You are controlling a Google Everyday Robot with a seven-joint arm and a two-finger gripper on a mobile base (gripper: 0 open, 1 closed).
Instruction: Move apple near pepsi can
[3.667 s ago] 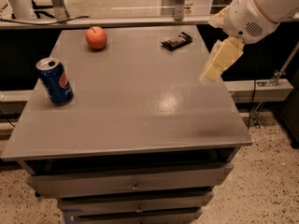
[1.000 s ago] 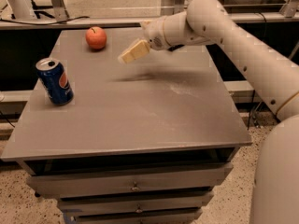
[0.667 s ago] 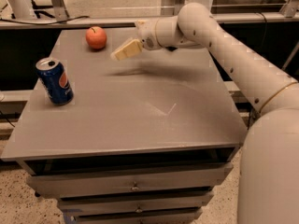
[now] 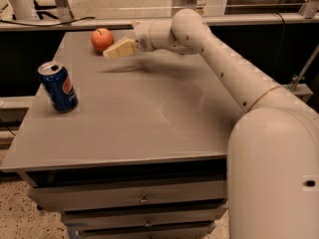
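Observation:
The red-orange apple (image 4: 101, 39) sits at the far left of the grey table top (image 4: 149, 123). The blue pepsi can (image 4: 59, 86) stands upright near the left edge, well in front of the apple. My gripper (image 4: 113, 51) reaches in from the right on the white arm (image 4: 219, 59). It hovers just to the right of the apple, a little above the table, with its tan tips almost at the apple's side. It holds nothing that I can see.
The table is a cabinet with drawers (image 4: 144, 199) below its front edge. A metal rail (image 4: 75, 23) runs behind the table. The arm crosses the back right part of the table. The dark snack bar is hidden behind the arm.
The gripper has moved left across the back of the table, from the right edge to right beside the apple. The apple and the can have not moved.

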